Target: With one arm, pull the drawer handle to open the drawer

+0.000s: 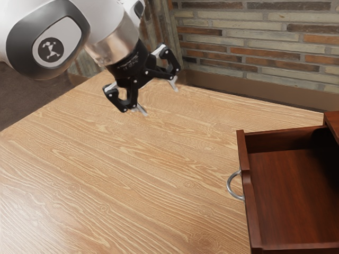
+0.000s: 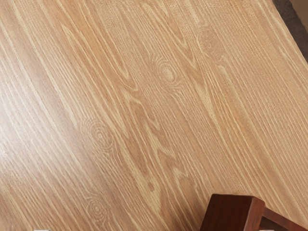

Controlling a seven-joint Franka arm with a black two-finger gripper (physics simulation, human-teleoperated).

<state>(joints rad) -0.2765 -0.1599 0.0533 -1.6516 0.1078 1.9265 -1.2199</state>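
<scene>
A dark red-brown wooden drawer (image 1: 288, 190) juts out at the exterior view's lower right, pulled out so its bare inside shows. A round metal handle (image 1: 234, 186) hangs on its front panel, facing the exterior view's left. My black gripper (image 1: 157, 95) hovers above the table near the far upper left, well apart from the handle, fingers spread open and holding nothing. In the wrist view a corner of the drawer (image 2: 233, 212) shows beside wood grain.
The light wooden table (image 1: 116, 169) spreads wide between the gripper and the drawer. A brick wall (image 1: 254, 37) runs behind the table's far edge. The cabinet body (image 1: 332, 124) stands at the far right.
</scene>
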